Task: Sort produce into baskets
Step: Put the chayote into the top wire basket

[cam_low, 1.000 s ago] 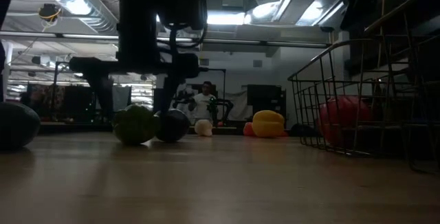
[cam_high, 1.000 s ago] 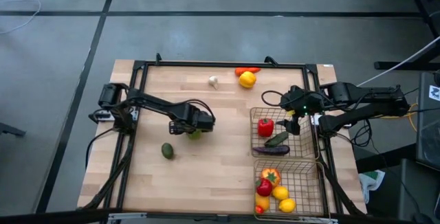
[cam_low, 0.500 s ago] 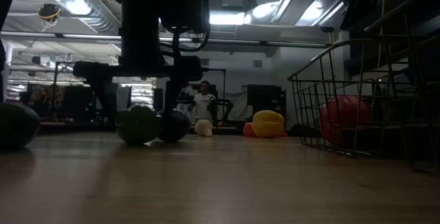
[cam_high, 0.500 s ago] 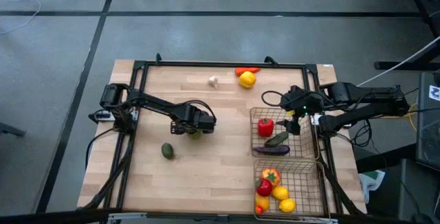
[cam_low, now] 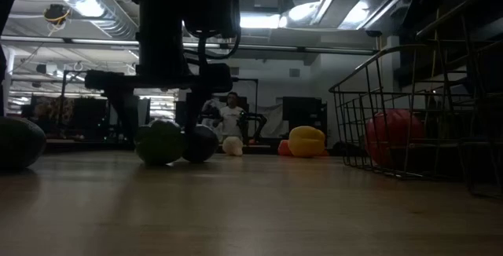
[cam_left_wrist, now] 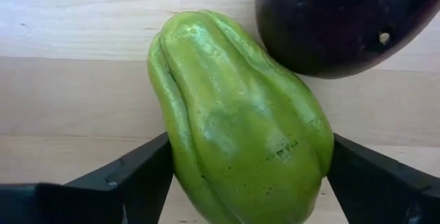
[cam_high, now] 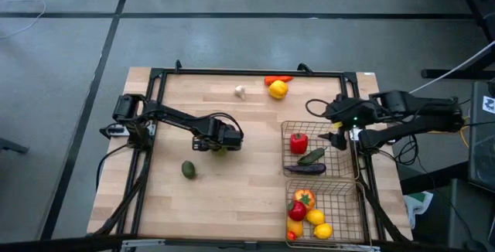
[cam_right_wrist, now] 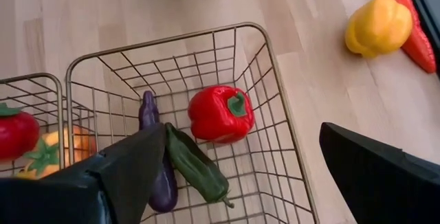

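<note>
Chayote (cam_left_wrist: 240, 128) between left gripper (cam_high: 220, 139) fingers, eggplant (cam_left_wrist: 340, 21) touching it

1. robotics lab or workshop: exposed ceiling ducts (cam_low: 86, 1) and strip lights overhead.
2. bare grey concrete floor (cam_high: 232, 35) with taped lines.
3. wooden tabletop (cam_high: 232, 182) in black frame, cables trailing.
</note>
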Robot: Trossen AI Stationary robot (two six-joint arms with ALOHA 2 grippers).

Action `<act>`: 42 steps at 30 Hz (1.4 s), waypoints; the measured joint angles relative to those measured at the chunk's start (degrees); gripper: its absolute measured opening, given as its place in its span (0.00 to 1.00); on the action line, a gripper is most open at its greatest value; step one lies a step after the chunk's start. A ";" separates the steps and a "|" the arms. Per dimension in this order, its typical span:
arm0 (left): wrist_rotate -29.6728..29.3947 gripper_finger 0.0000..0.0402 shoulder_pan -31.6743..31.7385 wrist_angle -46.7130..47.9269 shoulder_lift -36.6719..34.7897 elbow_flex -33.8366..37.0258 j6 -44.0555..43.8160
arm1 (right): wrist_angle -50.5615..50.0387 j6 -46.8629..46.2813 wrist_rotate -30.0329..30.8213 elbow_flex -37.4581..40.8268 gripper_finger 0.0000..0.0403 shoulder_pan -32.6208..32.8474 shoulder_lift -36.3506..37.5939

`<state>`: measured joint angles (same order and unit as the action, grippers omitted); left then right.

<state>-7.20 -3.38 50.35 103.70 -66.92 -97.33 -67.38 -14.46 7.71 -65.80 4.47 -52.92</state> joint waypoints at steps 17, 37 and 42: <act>15.52 0.82 -2.16 -10.53 -1.66 -1.24 7.52 | -0.59 -0.01 0.89 0.00 0.95 0.00 2.97; 6.79 0.82 -7.63 -62.88 -1.70 -5.38 9.09 | -0.40 -0.02 0.89 0.00 0.95 0.00 2.93; -0.83 0.82 -7.63 -63.39 -1.65 -5.38 14.82 | -0.41 -0.02 0.89 0.00 0.95 0.00 2.93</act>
<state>-8.03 -11.00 -13.04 102.05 -72.29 -82.51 -67.79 -14.48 8.60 -65.80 4.47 -50.00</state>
